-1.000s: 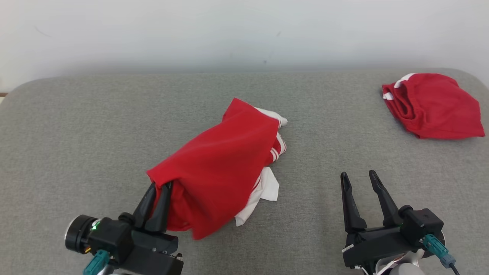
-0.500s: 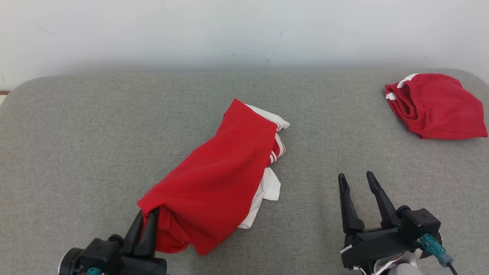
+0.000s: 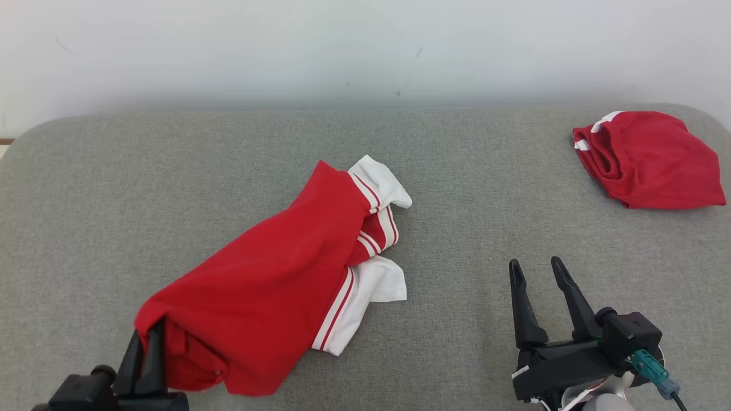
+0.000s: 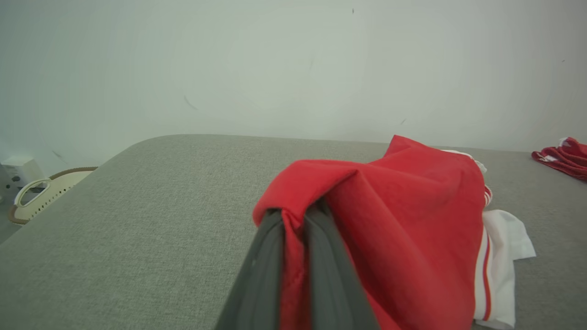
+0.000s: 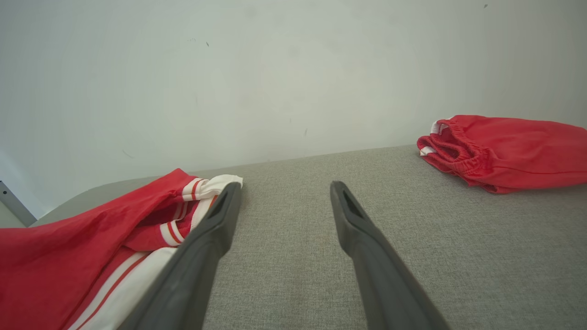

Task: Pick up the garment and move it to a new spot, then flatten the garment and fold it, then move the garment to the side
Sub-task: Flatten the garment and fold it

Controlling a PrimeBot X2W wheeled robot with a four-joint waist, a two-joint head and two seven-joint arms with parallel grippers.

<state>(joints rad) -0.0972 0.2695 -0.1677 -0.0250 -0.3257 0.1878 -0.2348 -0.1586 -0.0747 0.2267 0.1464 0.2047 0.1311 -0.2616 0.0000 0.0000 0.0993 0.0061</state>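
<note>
We look down from the head camera on a grey fabric-covered worktop (image 3: 114,188) set against a pale wall (image 3: 365,51). The garment (image 3: 268,285), red with white panels and red-and-white striped trim, lies left of centre. Its long axis runs on a slant from 8 o'clock to 2 o'clock. The 8 o'clock end is a bunched red corner. The 2 o'clock end finishes in white striped hems (image 3: 380,185) that rest on the grey surface. A white flap (image 3: 377,282) spills out from under the red cloth on its 4 o'clock side.

The left tool (image 3: 149,339) sits at the bottom left edge of this view, at 7 o'clock, pointing toward 12. Its two dark fingers (image 4: 323,266) are pressed together and clamped on the garment's red corner. In the left wrist view we see a fold of red cloth pinched between them and draped over their tips.

The right tool (image 3: 535,264) is at 5 o'clock, well apart from the garment. Its fingers are spread wide over bare grey fabric and point to about 12 o'clock.

A second red garment (image 3: 651,160) lies crumpled near the worktop's far right corner, at 2 o'clock, well apart from everything else.
</note>
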